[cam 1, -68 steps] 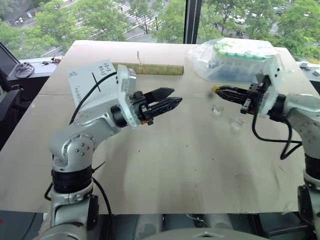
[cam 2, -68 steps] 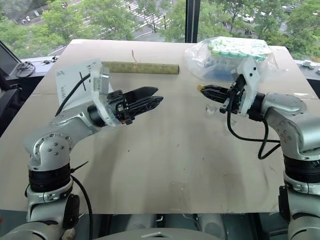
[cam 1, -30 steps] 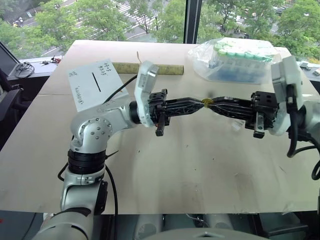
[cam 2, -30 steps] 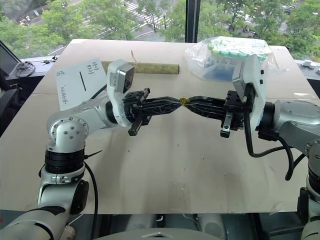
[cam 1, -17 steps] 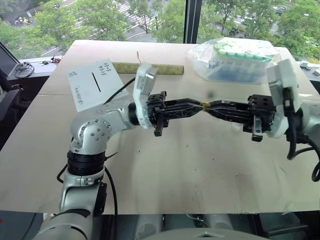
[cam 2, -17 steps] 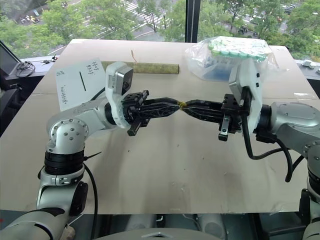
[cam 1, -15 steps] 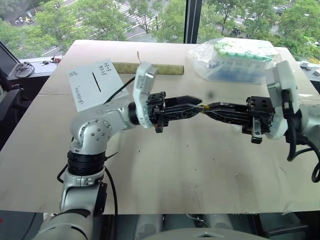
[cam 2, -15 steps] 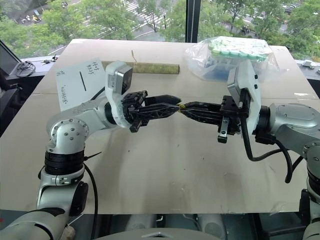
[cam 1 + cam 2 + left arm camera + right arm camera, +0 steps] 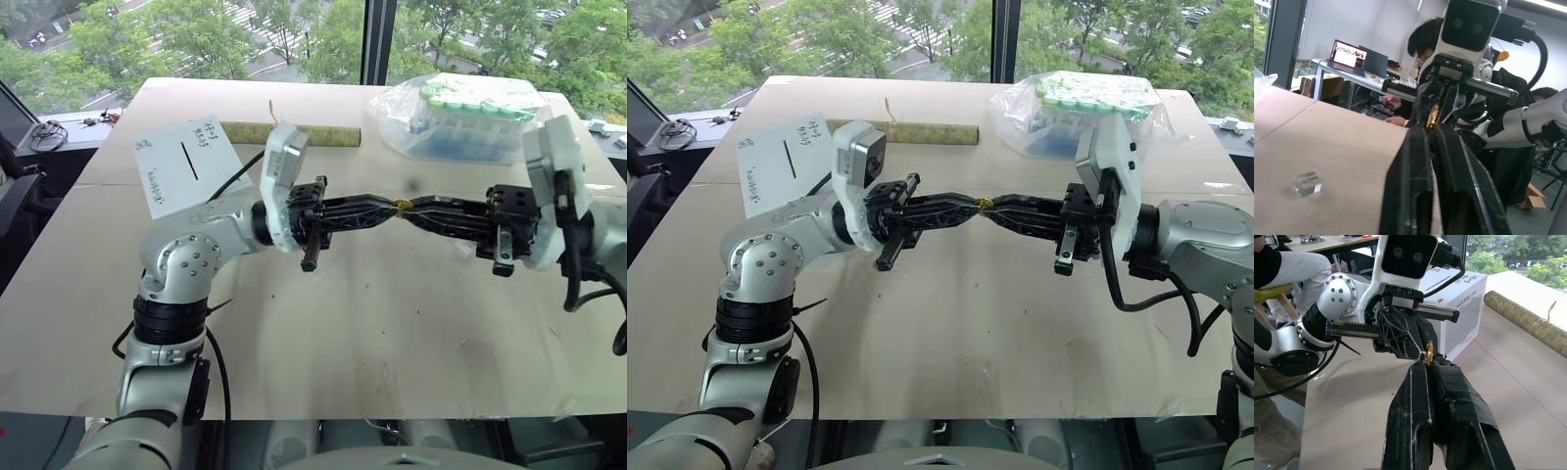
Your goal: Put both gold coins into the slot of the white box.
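Gold coin (image 9: pixel 1427 353) on edge, pinched between closed left gripper (image 9: pixel 392 206) and closed right gripper (image 9: pixel 411 206), tip-to-tip.

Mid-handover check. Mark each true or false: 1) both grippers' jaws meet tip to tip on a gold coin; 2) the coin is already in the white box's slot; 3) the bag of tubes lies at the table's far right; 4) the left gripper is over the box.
1) True: left gripper and right gripper meet at the gold coin.
2) False: it is held above the table, away from the white box and its slot.
3) True: bag of tubes.
4) False: it is right of the box.
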